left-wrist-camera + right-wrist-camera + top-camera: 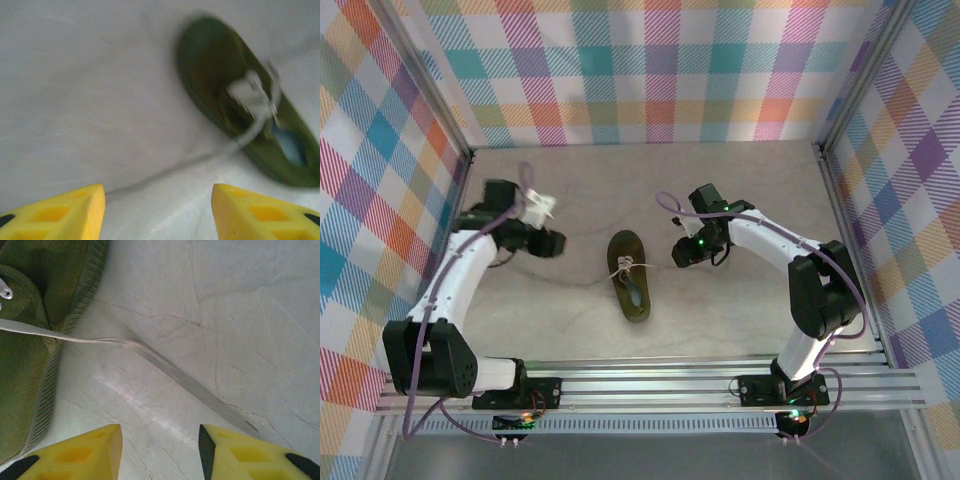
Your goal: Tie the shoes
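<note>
Left gripper (157, 210), right gripper (160, 450) — both spread apart, nothing clamped — a lace (170, 367) of the shoe (629, 274) below each

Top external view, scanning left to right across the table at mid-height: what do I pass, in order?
left gripper → shoe with its laces → right gripper

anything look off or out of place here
Only the laces of the shoe: they are loose, one strand trailing flat across the table toward the open right pincer, another toward the open left pincer. The shoe itself lies upright; nothing looks spilled or damaged.
</note>
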Motion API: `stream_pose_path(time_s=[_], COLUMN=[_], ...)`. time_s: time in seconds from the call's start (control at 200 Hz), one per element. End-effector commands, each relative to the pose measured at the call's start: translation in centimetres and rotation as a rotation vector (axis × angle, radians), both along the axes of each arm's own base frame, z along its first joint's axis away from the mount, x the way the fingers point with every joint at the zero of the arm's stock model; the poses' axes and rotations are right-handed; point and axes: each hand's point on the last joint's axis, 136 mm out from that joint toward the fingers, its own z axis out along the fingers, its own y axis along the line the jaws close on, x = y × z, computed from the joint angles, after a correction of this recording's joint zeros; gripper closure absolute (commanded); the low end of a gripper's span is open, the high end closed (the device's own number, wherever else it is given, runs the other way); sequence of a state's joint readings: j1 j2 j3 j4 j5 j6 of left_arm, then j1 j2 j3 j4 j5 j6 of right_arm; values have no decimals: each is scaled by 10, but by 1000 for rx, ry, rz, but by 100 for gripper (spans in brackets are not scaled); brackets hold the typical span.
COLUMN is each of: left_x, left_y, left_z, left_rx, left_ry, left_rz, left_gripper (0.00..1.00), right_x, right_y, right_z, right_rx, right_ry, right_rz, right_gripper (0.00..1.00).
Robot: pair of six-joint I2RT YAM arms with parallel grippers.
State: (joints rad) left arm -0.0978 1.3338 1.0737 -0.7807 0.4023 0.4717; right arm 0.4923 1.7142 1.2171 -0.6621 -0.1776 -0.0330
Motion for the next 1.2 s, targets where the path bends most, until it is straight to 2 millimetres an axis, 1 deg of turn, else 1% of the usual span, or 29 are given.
stream_pose_path(time_s=[0.0,0.05,0.1,0.175,0.23,0.38,0.56,0.635,0.7,0.74,0.775,0.845,0.905,1.06,1.135,1.2], left_x=[-11,-17,-19,-19,-17,-17,-16,-17,-18,-19,-19,-16,-13,-10,-12,-14], left_y=[-29,-37,-37,-38,-37,-42,-57,-61,-61,-60,-62,-66,-74,-97,-104,-109], left_z=[-31,-48,-65,-83,-92,-108,-124,-134,-143,-145,-144,-136,-121,-67,-42,-25], left_rx=[114,151,207,248,261,284,300,301,330,337,332,305,258,91,24,-22], left_ry=[-99,-81,-73,-72,-75,-56,-47,-20,8,24,28,10,-31,-142,-177,-199], left_rz=[-338,-413,-457,-500,-514,-553,-606,-620,-640,-646,-642,-624,-597,-514,-487,-470], left_gripper=[40,40,40,40,40,40,39,40,44,53,63,86,99,100,100,100], right_x=[1,0,-1,-3,-4,-7,-12,-13,-14,-14,-15,-15,-14,-13,-11,-8], right_y=[8,6,5,3,2,-3,-8,-9,-12,-13,-14,-15,-16,-17,-22,-28], right_z=[9,8,7,7,7,8,6,5,5,5,5,5,5,2,-2,-5], right_rx=[41,38,32,28,23,13,-8,-9,-17,-24,-26,-29,-34,-43,-75,-107], right_ry=[-14,-15,-16,-15,-14,-20,-15,-18,-21,-22,-23,-28,-32,-22,-10,-1], right_rz=[-14,-19,-24,-29,-32,-38,-42,-43,-45,-48,-47,-49,-51,-69,-103,-141], right_gripper=[55,55,55,55,55,55,55,55,55,55,55,55,55,55,55,55])
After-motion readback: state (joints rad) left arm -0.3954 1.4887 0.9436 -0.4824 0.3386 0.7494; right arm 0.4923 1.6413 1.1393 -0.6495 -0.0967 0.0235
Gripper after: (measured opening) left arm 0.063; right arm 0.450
